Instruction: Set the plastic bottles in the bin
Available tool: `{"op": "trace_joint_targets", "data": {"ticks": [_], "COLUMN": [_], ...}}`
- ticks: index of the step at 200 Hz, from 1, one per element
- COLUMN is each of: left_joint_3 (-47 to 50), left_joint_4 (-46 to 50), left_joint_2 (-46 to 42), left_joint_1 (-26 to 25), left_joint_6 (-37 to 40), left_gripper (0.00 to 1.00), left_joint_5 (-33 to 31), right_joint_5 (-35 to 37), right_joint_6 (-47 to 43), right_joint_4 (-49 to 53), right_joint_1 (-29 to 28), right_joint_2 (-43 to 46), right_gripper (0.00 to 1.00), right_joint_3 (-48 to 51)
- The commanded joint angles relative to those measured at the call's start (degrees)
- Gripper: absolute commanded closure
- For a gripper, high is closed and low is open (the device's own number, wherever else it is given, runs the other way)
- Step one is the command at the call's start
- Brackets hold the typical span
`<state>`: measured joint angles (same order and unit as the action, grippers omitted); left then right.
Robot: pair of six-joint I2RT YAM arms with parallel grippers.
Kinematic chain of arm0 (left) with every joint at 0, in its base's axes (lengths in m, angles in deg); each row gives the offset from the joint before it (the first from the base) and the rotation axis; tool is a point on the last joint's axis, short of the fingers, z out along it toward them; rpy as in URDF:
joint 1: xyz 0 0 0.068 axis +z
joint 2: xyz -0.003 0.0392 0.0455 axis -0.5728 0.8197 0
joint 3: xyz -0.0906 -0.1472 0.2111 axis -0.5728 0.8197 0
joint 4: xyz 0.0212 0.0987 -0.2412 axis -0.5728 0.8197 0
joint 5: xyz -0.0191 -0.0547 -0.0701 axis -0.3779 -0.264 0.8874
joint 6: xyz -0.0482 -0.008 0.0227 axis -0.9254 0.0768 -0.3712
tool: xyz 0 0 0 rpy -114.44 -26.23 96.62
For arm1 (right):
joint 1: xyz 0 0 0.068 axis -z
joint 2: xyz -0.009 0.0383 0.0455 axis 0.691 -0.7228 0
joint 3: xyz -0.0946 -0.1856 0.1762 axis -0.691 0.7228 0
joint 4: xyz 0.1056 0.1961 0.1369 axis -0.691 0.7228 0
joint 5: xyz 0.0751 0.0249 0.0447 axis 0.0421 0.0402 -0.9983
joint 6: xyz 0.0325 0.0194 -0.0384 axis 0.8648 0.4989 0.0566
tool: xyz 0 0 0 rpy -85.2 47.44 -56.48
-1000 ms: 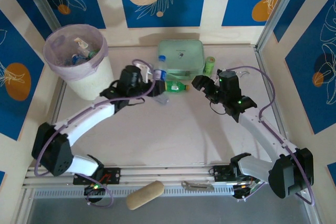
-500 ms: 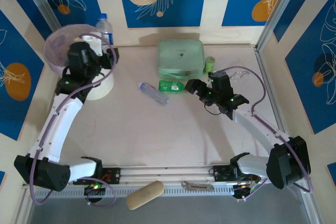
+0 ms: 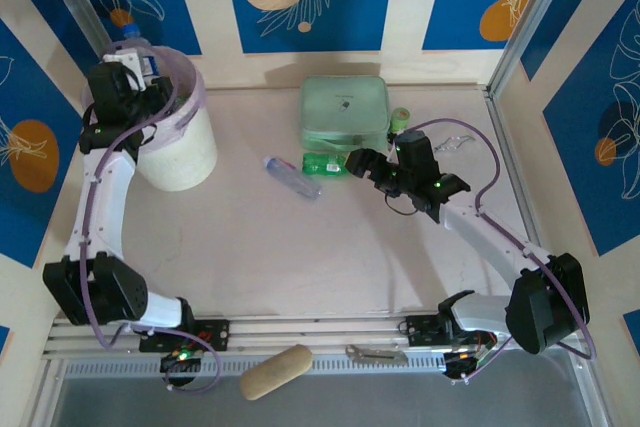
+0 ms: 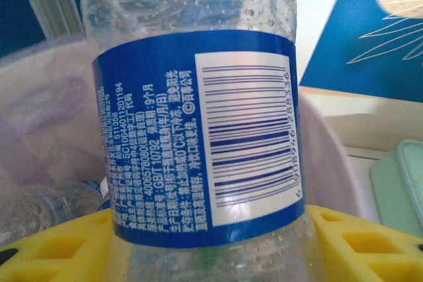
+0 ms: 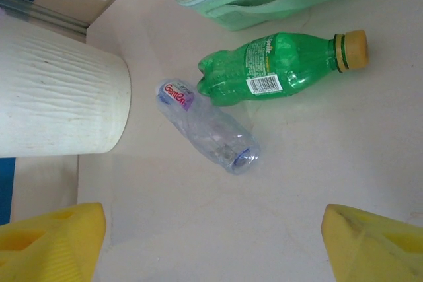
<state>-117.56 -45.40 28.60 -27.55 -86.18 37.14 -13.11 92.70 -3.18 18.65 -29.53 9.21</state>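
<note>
A clear bottle with a blue label is clamped upright between the yellow fingers of the left gripper and is held over the rim of the bin. The bin stands in the far left corner of the table. Its pale pink liner is folded over the rim, and another clear bottle is seen lying inside.

The right gripper is held above the middle of the table with its jaws apart and nothing between them. Just beyond it, a green bottle with a yellow cap lies on its side against the near edge of a mint-green case. A crumpled clear bottle with a lilac label lies touching the green one at its base end. A second green bottle is seen at the right side of the case, toward the far edge of the table.
</note>
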Motion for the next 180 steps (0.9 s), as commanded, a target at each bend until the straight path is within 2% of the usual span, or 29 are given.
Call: {"op": "trace_joint_targets", "data": {"ticks": [1, 31, 54, 69, 112, 140, 180], "left_joint_3": [-2.34, -2.82, -3.35, -3.61, -0.31, 9.1, 22.28], "left_joint_4": [1.85, 2.36, 2.68, 2.86, 0.43, -5.69, -9.43], "left_joint_2": [2.06, 4.08, 4.12, 3.17, -4.85, -12.87, -21.99], "left_joint_1": [1.84, 2.99, 3.15, 3.16, 2.71, 0.32, -5.81], "left_joint_6": [-2.88, -4.76, -6.02, -6.5, -11.35, -17.62, -23.58], "left_gripper": [0.43, 0.36, 0.12, 0.0, 0.01, 0.01, 0.01], "left_joint_5": [4.2, 6.25, 7.2, 7.35, 11.65, 15.12, 16.98], "right_joint_5": [-0.34, -0.34, -0.6, -0.75, -2.36, -3.99, 1.26], "right_joint_6": [-1.78, -2.09, -2.36, -3.2, -11.71, -18.41, -30.61], "right_joint_4": [1.98, 2.08, 2.07, 2.16, 5.14, 10.02, 18.43], "right_joint_1": [-0.43, -0.52, -0.58, -0.78, -3.79, -6.64, -12.04], "right_joint_2": [0.12, -0.15, -0.65, -1.29, -7.92, -16.87, -30.62], "right_gripper": [0.14, 0.14, 0.14, 0.14, 0.14, 0.14, 0.14], "right_joint_3": [-2.4, -2.64, -2.95, -3.37, -9.37, -17.58, -32.12]}}
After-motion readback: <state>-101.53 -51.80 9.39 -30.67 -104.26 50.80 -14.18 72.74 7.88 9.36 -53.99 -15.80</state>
